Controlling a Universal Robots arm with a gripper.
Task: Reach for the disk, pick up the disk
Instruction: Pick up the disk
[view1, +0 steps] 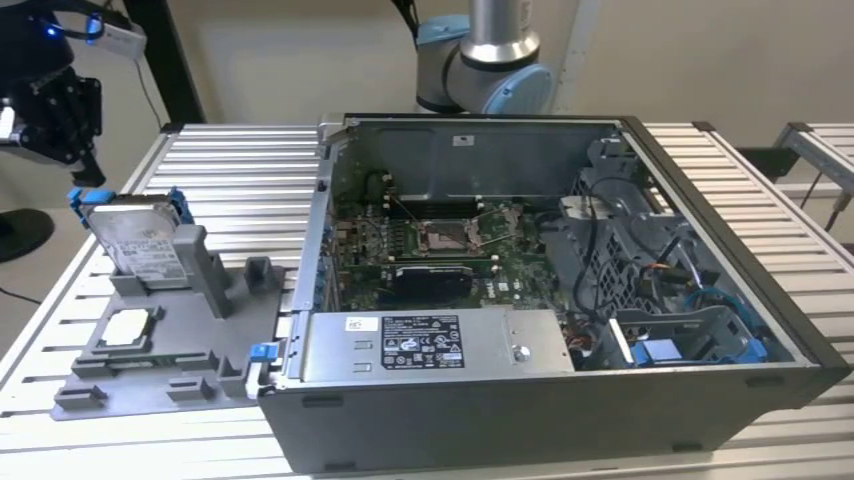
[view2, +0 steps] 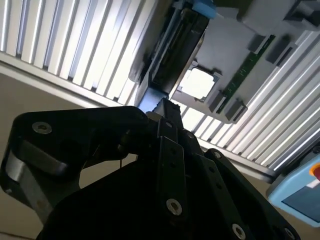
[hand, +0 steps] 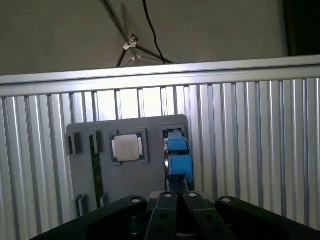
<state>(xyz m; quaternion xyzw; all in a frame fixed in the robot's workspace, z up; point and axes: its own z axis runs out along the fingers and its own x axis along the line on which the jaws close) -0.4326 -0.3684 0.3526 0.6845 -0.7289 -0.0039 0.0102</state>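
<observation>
The pincer (hand: 178, 195) is seen clenched on nothing, poised above the upright disk (view1: 138, 240) slotted in a grey holder (view1: 200, 300).

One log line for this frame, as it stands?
phase: reach | gripper: shut, empty, above disk, apart | disk: upright in grey holder, untouched

We see an open computer case (view1: 534, 420) lying on a slatted metal table (view1: 240, 170), its green motherboard (view1: 441, 235) exposed and a long grey box (view1: 427, 345) with a white sticker along its near wall. Beside the case, toward the exterior view's left, sits a grey holder (view1: 174, 370) with a small square chip (view1: 124, 327) flat in one recess.
</observation>
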